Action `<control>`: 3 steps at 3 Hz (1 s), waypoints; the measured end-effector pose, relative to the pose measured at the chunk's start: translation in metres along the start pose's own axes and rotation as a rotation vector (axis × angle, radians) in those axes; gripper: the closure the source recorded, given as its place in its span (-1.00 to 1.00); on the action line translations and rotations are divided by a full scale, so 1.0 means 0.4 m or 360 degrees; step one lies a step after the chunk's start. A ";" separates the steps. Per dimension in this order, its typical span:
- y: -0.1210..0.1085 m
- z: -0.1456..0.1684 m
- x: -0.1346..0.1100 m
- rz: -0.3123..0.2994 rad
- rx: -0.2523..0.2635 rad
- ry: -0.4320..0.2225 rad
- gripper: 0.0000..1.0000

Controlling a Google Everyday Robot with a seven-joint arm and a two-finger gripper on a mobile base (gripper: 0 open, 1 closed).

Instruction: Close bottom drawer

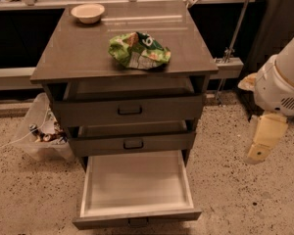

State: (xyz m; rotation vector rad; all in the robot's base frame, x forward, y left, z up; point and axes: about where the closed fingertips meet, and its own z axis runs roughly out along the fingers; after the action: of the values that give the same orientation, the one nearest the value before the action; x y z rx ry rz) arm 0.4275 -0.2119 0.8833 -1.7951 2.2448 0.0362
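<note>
Your bottom drawer [137, 215] stood pulled out toward the camera under the cabinet [78, 53], its wide front running left to right. Your gripper [258, 151] hung well off to its right, above the floor [235, 199]; it was wide open.
</note>
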 end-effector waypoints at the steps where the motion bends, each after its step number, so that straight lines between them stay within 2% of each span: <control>1: 0.001 0.001 0.000 0.0000 -0.0001 0.0001 -1.00; 2: -0.011 -0.004 -0.014 -0.0026 0.0024 0.0016 -1.00; 3: 0.003 0.070 -0.006 -0.0023 -0.0062 0.0058 -1.00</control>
State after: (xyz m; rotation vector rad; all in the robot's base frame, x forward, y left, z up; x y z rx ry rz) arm 0.4320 -0.2044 0.8567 -1.8462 2.2712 0.0452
